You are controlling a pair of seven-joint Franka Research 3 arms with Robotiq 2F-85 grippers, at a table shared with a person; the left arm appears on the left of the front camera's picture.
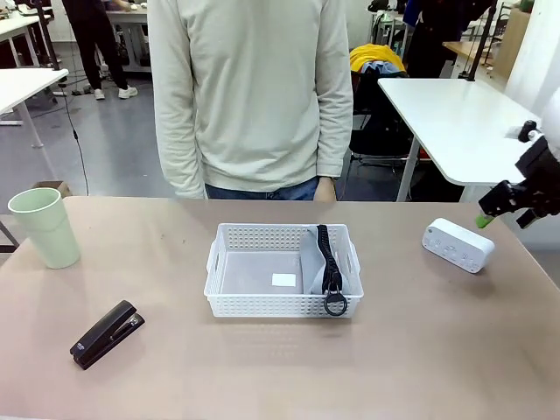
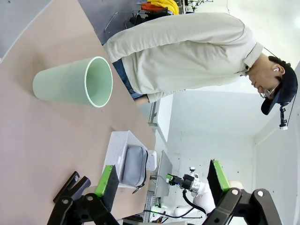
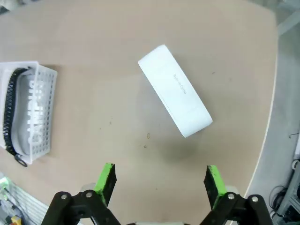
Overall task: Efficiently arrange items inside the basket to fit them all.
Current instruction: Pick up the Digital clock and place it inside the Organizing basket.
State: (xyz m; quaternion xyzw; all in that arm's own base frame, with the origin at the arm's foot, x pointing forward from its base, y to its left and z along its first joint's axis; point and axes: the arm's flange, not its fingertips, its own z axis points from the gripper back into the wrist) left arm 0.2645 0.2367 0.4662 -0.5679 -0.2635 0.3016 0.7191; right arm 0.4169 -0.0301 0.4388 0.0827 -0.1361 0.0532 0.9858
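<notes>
1. Basket [image 1: 282, 306] sits mid-worktop [image 1: 280, 376], in front of the person [image 1: 254, 96]. The pouch [image 1: 315, 267] stands on edge along its right wall, leaving most of the floor free.
2. Outside it, well apart, lie the box [image 1: 458, 245], stapler [image 1: 107, 334] and cup [image 1: 45, 227].
3. Spread and empty, the right tool [image 3: 160, 173] looks down on the box, likely to fetch it.
4. Spread too, the left tool [image 2: 162, 176] points past the cup, toward the person and the room.

stapler [image 2: 75, 183]: hiding partly behind a finger of the left gripper [image 2: 163, 174]
basket [image 3: 44, 112]: running off the picture's left edge
box [image 3: 174, 91]: carrying print too small to read
</notes>
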